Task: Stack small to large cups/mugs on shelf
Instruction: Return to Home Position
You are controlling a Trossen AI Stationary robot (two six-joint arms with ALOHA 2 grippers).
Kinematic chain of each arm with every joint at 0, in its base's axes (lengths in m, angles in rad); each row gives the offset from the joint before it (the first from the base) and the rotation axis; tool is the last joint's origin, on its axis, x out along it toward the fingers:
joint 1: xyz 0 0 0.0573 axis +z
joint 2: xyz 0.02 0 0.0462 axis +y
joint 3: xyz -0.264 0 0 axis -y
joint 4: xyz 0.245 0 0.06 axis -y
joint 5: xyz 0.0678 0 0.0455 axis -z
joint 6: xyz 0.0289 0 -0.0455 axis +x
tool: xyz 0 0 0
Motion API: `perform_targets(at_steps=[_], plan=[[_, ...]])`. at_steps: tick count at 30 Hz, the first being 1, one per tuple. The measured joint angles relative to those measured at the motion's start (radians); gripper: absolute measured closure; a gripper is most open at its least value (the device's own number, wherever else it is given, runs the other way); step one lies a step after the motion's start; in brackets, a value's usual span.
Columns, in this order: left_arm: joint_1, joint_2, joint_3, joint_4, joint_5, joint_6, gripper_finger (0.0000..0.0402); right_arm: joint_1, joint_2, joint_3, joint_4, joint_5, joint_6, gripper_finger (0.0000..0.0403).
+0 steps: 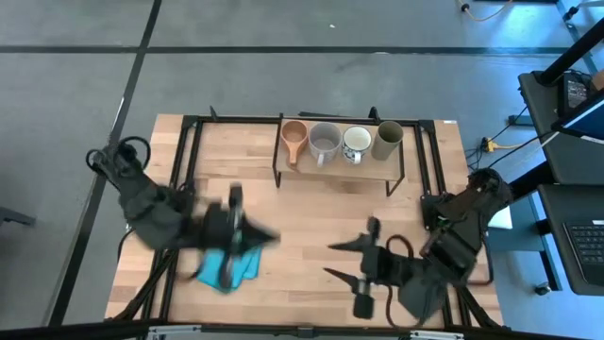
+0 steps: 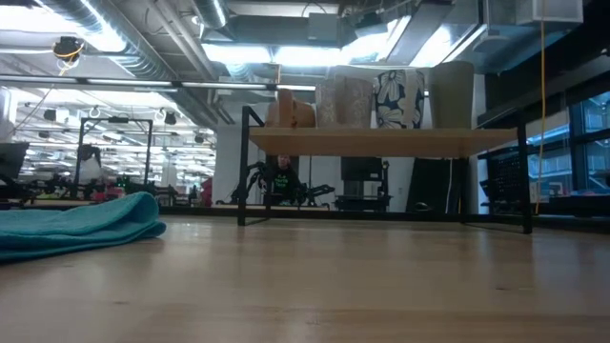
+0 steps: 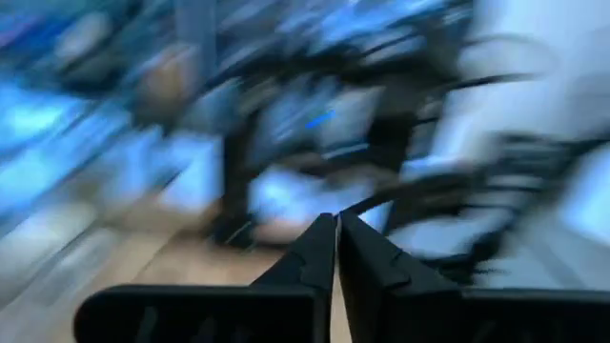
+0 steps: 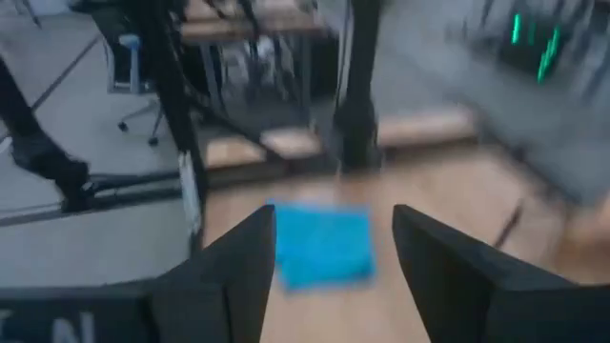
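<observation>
Four cups stand in a row on the shelf at the table's far side: a brown wooden cup, a grey mug, a white mug and an olive tumbler. The low view shows them on the shelf's board. My left gripper hovers shut over the table's near left, above a blue cloth, with nothing between its fingers. My right gripper hovers open at the near right, holding nothing, and its wrist view looks toward the cloth.
The blue cloth lies flat on the tabletop near the front left. Bare wooden tabletop stretches between the shelf and both grippers. Black frame rails run along the table's left and right sides.
</observation>
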Motion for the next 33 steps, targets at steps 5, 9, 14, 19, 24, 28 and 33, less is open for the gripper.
perform_targets(at_steps=[5, 9, 14, 19, 24, 28, 33], plan=[[-0.094, 0.074, 0.0, 0.477, 0.318, 0.463, 0.038, -0.028, 0.002, 0.007, 0.4, 0.003, -0.322, 0.019], [-0.1, 0.091, -0.001, 0.568, 0.446, 0.657, 0.0376, -0.056, -0.002, 0.011, 0.714, -0.328, -0.618, 0.019], [-0.01, 0.069, -0.078, 0.594, 0.701, 0.529, 0.0374, -0.092, -0.015, 0.012, 0.681, -0.613, -0.589, 0.019], [0.094, 0.063, -0.297, 0.875, 0.868, 0.391, 0.0374, -0.1, -0.002, -0.078, 0.64, -0.59, -0.455, 0.019], [0.218, -0.079, -0.431, 0.914, 0.918, 0.368, 0.0374, -0.115, -0.091, -0.195, 0.629, -0.526, -0.407, 0.019], [0.328, -0.242, -0.549, 0.856, 0.943, 0.358, 0.0374, -0.124, -0.246, -0.371, 0.61, -0.506, -0.355, 0.019], [0.465, -0.457, -0.731, 0.854, 0.938, 0.287, 0.0374, -0.122, -0.517, -0.656, 0.69, -0.478, -0.251, 0.019]])
